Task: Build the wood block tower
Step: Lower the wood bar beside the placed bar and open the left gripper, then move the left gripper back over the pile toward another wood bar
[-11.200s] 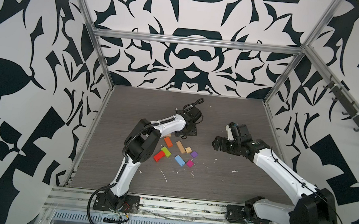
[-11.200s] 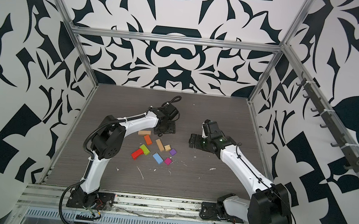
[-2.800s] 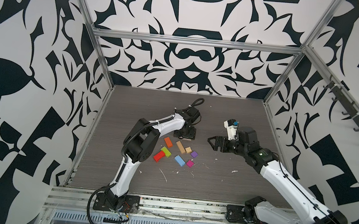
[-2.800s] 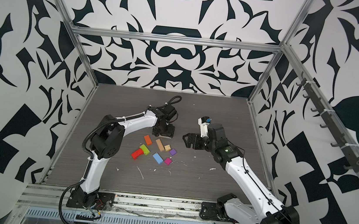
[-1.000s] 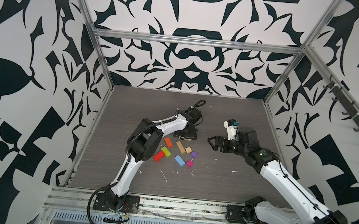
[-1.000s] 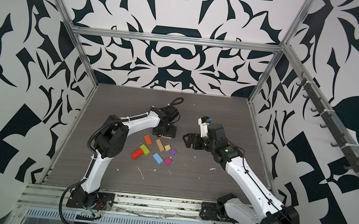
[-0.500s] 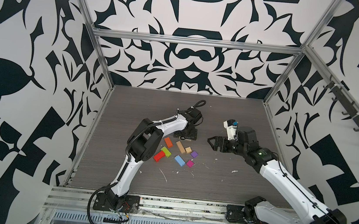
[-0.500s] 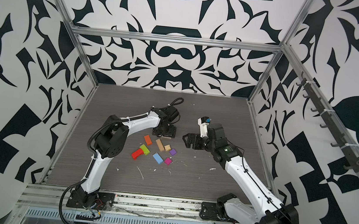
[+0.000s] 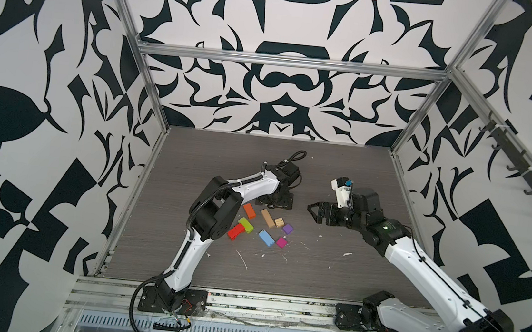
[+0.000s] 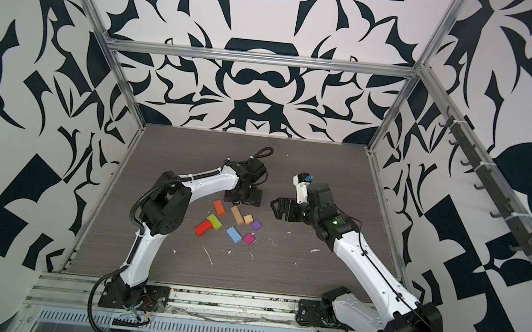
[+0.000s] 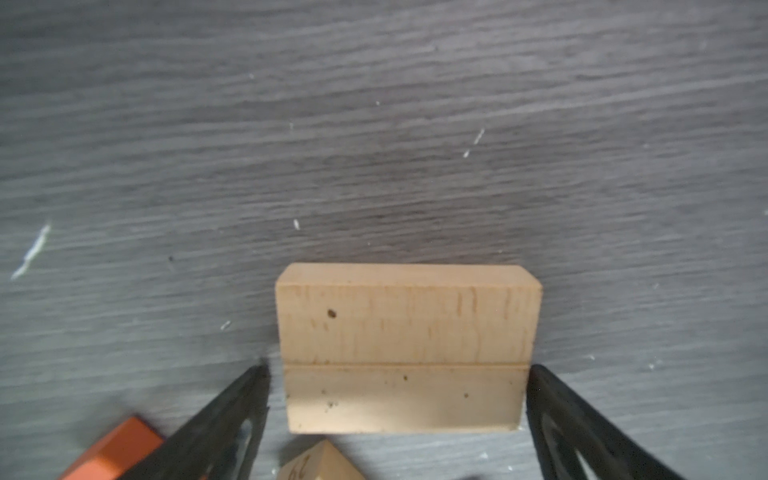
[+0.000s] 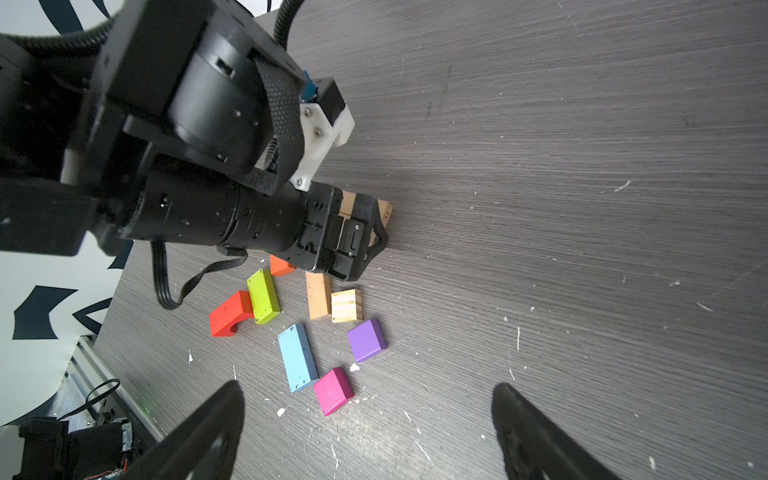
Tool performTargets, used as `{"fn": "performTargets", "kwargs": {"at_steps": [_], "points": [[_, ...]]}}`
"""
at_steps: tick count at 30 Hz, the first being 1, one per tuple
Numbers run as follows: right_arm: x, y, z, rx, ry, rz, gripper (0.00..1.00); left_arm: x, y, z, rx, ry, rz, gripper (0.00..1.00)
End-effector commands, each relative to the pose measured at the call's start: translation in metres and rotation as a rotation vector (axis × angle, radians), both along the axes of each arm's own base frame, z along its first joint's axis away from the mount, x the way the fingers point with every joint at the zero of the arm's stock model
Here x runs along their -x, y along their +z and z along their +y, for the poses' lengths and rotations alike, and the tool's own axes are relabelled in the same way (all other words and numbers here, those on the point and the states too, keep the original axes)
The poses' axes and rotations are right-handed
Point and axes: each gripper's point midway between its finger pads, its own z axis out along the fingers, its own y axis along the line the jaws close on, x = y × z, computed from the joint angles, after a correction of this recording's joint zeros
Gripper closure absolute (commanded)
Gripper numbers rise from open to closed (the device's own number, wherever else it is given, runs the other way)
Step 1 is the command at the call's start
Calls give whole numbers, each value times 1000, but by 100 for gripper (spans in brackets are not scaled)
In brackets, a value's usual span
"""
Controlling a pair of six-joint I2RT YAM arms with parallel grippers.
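- Tabletop of dark grey wood-grain board (image 9: 313, 279) carries everything.
- Down low, left gripper (image 11: 397, 370) straddles two plain tan wooden oblongs (image 11: 405, 324), jaws spread wide, one side clear of the wood.
- Off to the right, right gripper (image 12: 365, 387) hovers, jaws wide, nothing between them.
- Those oblongs, the tower's base, touch along one seam, lying on the board.
- Loose nearby: blue oblong block (image 12: 297, 357), lime-green oblong block (image 12: 263, 296), red arched block (image 12: 226, 313), purple cube (image 12: 367, 340), magenta cube (image 12: 333, 390).

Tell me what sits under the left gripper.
Between the left gripper's open jaws, plain tan wooden blocks, seemingly two set flush, rest on the grey table, as the left wrist view shows. In both top views the gripper covers them.
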Motion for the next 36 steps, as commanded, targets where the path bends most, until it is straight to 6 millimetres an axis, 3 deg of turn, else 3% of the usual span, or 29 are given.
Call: {"fn": "performTargets", "kwargs": {"at_steps": [1, 13, 21, 25, 31, 36], "points": [[-4, 12, 5, -14, 10, -31, 4, 11, 3, 12, -47, -8, 23, 0], [-3, 10, 6, -19, 14, -26, 4, 20, 33, 12, 16, -49, -7, 1], [-3, 8, 6, -21, 14, -22, 4, 27, 57, 13, 44, -178, -57, 0], [-3, 7, 6, -19, 17, -22, 4, 39, 56, 20, 27, -296, -60, 0], [-5, 6, 8, -17, 22, -21, 4, 63, 48, 15, 73, -515, -11, 0], [-5, 5, 9, -15, 29, -16, 4, 67, 36, 23, 11, -610, -3, 1]]}}
